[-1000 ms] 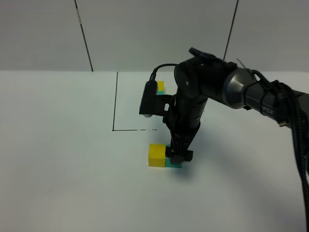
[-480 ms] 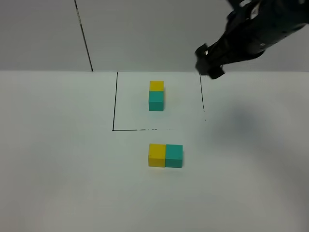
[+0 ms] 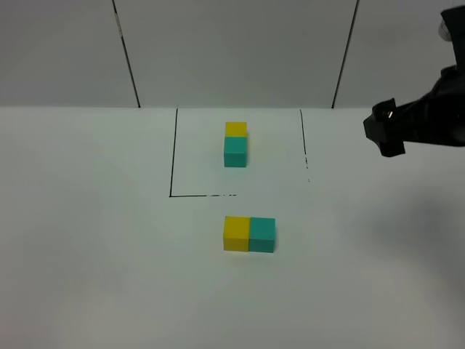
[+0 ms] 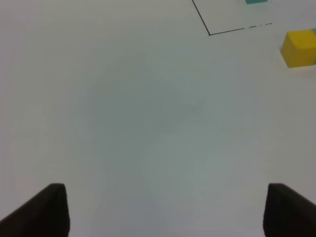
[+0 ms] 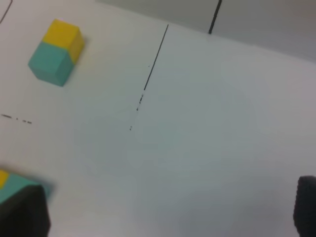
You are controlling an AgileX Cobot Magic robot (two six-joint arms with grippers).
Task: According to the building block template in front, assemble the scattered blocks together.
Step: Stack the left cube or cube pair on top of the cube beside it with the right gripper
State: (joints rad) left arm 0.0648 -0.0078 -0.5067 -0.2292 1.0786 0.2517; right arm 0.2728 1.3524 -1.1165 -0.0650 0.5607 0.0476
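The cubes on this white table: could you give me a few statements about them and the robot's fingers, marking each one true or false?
1. The loose yellow cube and the loose teal cube touch side by side. True.
2. The right arm's fingers are clamped on a cube. False: they stand wide apart with nothing between them.
3. The template pair sits within the black outline. True.
4. The two loose cubes lie inside that outline too. False: they lie outside it, on the near side of its front line in the high view.
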